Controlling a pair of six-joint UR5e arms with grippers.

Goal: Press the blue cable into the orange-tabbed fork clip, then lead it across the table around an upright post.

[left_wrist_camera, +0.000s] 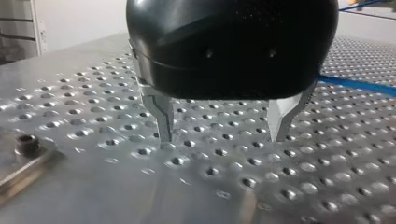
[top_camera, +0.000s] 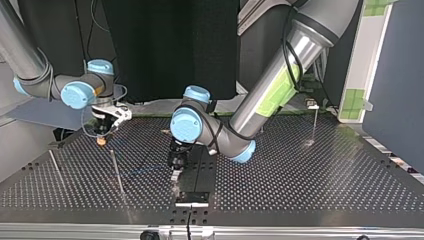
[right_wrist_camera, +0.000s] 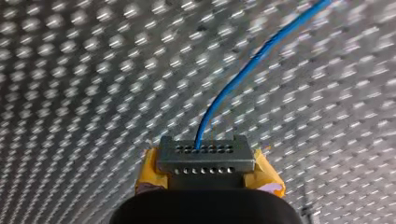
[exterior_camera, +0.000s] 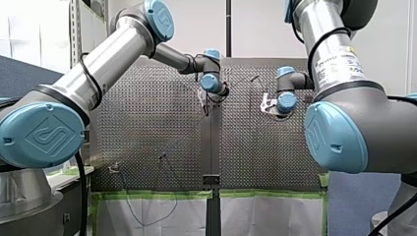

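Clamping the grey connector block of the thin blue cable [right_wrist_camera: 243,74] between their yellow pads, my right fingers [right_wrist_camera: 150,171] hold it so that the cable's length curves away ahead of them over the perforated metal worktop [right_wrist_camera: 70,93]. My left fingers [left_wrist_camera: 163,116], bare metal, stand apart on nothing, tips at the worktop. The cable lies off to their side, so I judge that the right arm leads. I cannot pick out the orange-tabbed clip.
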